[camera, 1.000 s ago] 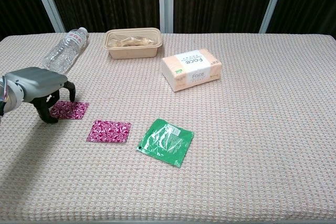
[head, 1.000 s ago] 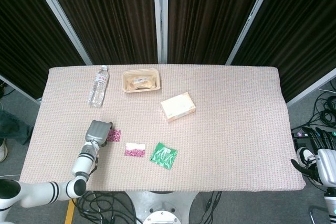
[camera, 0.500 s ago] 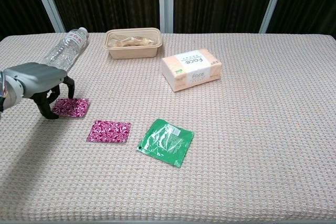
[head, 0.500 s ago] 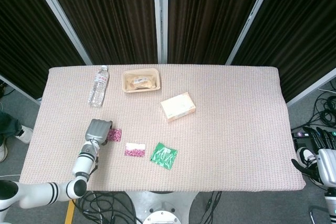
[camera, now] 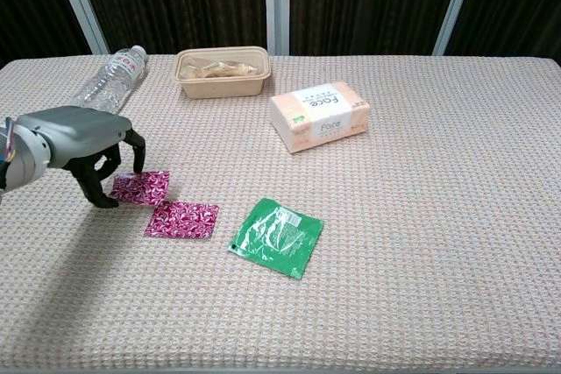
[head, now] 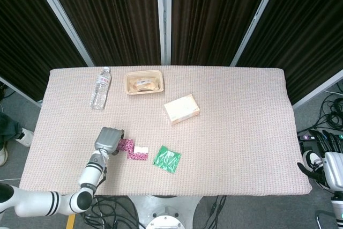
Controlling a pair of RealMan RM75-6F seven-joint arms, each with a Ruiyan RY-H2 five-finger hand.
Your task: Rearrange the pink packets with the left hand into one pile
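Note:
My left hand is at the front left of the table, fingers bent down over one pink packet. It pinches that packet at its left edge, and the packet sits slightly tilted. The packet's near corner almost touches the second pink packet, which lies flat just to its right and nearer the front. My right hand hangs off the table at the far right with fingers spread and nothing in it.
A green packet lies right of the pink ones. A tissue box sits mid-table. At the back left are a beige tray and a water bottle on its side.
My left hand has moved right and slightly toward the front, bringing the first pink packet with it up to the second one. The right hand has not moved.

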